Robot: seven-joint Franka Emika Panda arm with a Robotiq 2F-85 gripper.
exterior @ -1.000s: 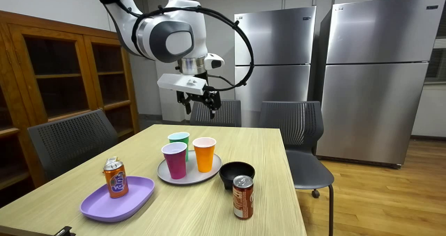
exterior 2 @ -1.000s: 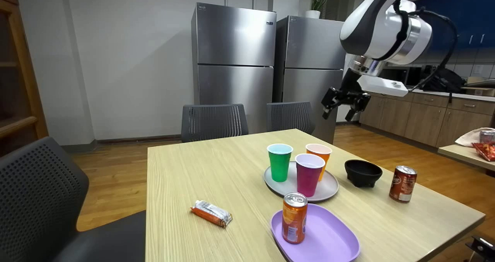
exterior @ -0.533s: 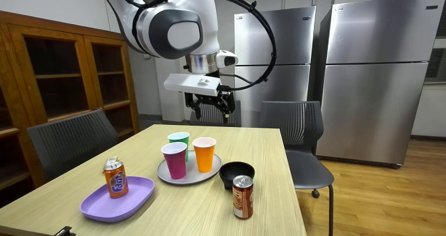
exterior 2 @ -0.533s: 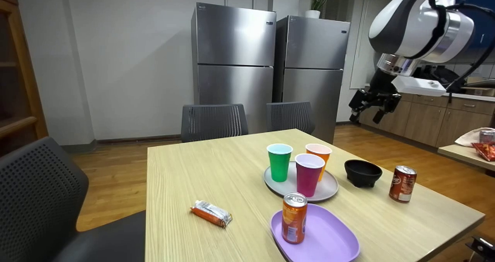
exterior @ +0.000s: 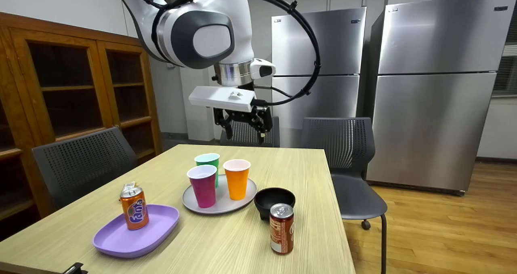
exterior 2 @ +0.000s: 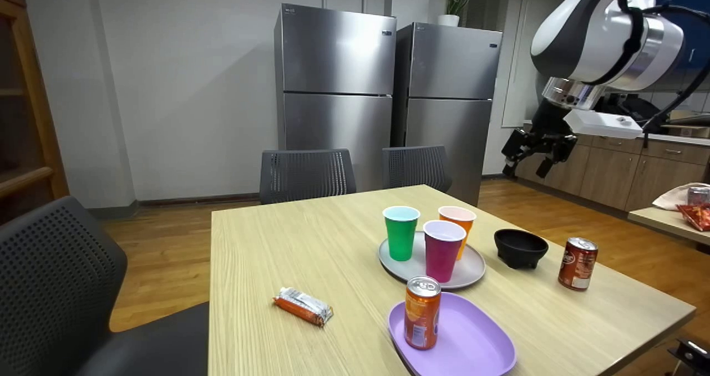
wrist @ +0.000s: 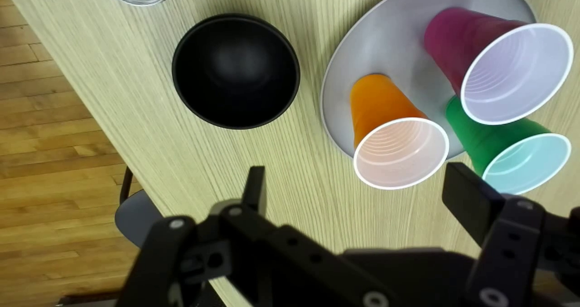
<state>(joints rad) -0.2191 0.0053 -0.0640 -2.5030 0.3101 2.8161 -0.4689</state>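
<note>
Since a second ago my gripper (exterior: 245, 135) has slid toward three o'clock in both exterior views, the arm (exterior 2: 602, 49) going with it, while everything on the table (exterior: 190, 245) sits as it sat. Nearest is the orange cup (wrist: 394, 132), upright on the round gray plate (wrist: 376, 44); in the wrist view its pale rim shows between one and two o'clock from the middle of my gap. I have the fingers (wrist: 469, 200) spread wide, hanging high and well apart from it. On the same plate, seen from the wrist, the magenta cup (wrist: 494, 64) stands at two o'clock from the orange one and the green cup (wrist: 503, 140) at three, both upright. The black bowl (wrist: 235, 71) sits at ten o'clock from the orange cup, near the plate but apart from it. From the bowl, in an exterior view, I see a reddish-brown soda can (exterior 2: 578, 265) upright between three and four o'clock. Farther out, in an exterior view, the purple tray (exterior: 161, 226) lies at eight o'clock from the plate, an orange Fanta can (exterior: 135, 208) upright on it. A wrapped bar (exterior 2: 303, 306) lies at nine o'clock from the tray in an exterior view. Around the table I make out dark chairs (exterior: 337, 140), and beyond it two steel refrigerators (exterior: 436, 124) and a glass-fronted wooden cabinet (exterior: 72, 100).
</note>
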